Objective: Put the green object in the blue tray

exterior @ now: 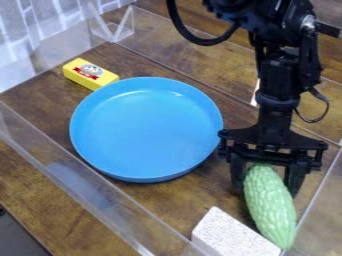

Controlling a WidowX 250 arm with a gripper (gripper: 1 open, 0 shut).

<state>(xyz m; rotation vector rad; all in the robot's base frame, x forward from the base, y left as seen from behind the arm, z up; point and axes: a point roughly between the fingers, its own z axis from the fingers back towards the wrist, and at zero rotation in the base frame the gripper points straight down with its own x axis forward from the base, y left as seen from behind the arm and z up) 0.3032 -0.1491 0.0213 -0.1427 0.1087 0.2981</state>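
While your claw (pixel 271 176) is pointing down, its jaws are straddling the green object (pixel 270 206). Grasp state: cannot tell. The blue tray (pixel 144 128) is lying just to its left.

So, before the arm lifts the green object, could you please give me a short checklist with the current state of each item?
1. Gripper straddles the upper end of the green object: ok.
2. Fingers firmly closed on the green object: cannot tell; they look close around it, but contact is unclear.
3. Blue tray has nothing in it: ok.
4. Green object lies outside the tray, to its right: ok, so it is not yet moved.
5. Sponge block lies close beside the green object's lower end: ok, though watch it on lifting.
6. Yellow box sits beyond the tray's far-left rim, away from the path: ok.
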